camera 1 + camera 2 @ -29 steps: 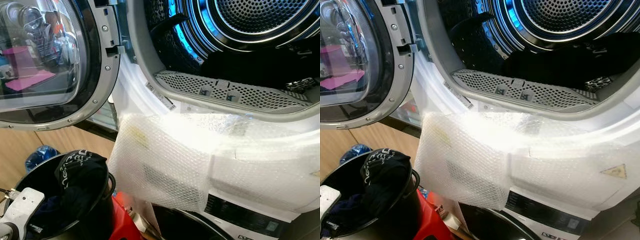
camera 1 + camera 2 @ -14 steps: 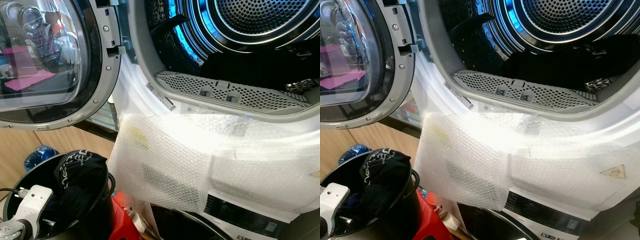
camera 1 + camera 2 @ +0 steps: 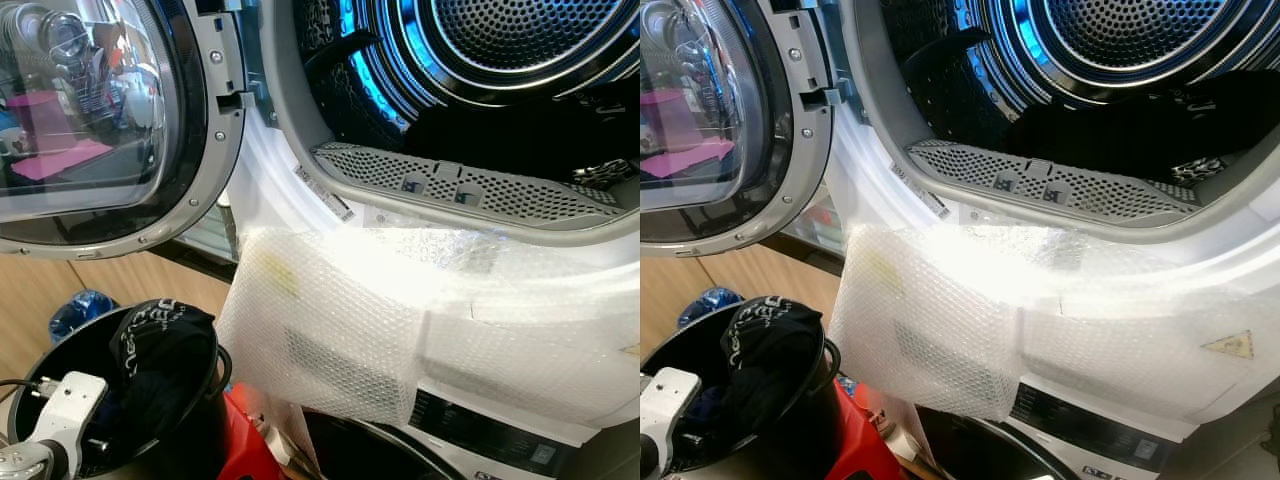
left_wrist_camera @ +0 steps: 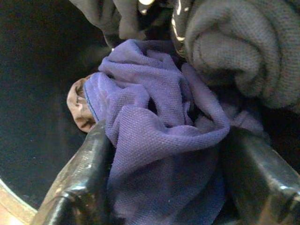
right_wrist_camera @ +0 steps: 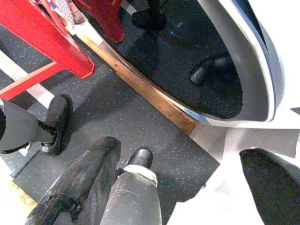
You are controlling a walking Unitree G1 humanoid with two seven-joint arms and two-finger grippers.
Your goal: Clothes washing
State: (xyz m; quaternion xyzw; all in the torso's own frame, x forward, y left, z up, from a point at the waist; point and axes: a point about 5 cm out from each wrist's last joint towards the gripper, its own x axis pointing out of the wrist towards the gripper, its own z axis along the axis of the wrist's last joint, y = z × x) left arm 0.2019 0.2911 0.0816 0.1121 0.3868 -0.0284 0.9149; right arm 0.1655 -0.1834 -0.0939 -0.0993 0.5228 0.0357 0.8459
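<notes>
Bubble wrap (image 3: 380, 320) drapes open washer (image 3: 300, 200) front (speckled floor (image 5: 122, 112) below).

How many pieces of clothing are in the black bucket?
3 that I can tell: a purple knit cloth between the left gripper fingers, a grey-black printed garment bunched beside it, and a brown scrap tucked under the purple one. More may be hidden underneath.

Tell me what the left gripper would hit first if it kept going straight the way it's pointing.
The purple cloth: the left gripper has a black finger on each side of it inside the black bucket. Just past it, probably, lies the grey garment.
</notes>
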